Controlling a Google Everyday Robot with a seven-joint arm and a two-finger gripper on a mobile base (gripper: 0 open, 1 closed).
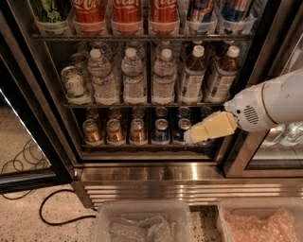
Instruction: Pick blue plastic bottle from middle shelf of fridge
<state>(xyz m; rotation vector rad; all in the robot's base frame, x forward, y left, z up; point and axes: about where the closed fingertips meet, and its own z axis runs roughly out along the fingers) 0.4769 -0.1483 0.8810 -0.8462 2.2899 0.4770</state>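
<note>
Two blue plastic bottles (191,76) (221,74), with white caps, amber drink and blue-and-white labels, stand at the right end of the middle shelf (142,105) of the fridge (142,172). Three clear water bottles (133,75) stand to their left. My gripper (204,130), cream-coloured on a white arm, reaches in from the right. It hangs in front of the lower rack's right end, below the two blue bottles and apart from them. It holds nothing that I can see.
Red cola cans (126,12), a green can and blue cans fill the rack above. Gold cans (115,131) and blue cans (160,131) line the rack below. A pale can (74,85) stands at the left of the middle shelf. Two clear bins (142,222) with bubble wrap sit on the floor. A black cable (52,208) lies at left.
</note>
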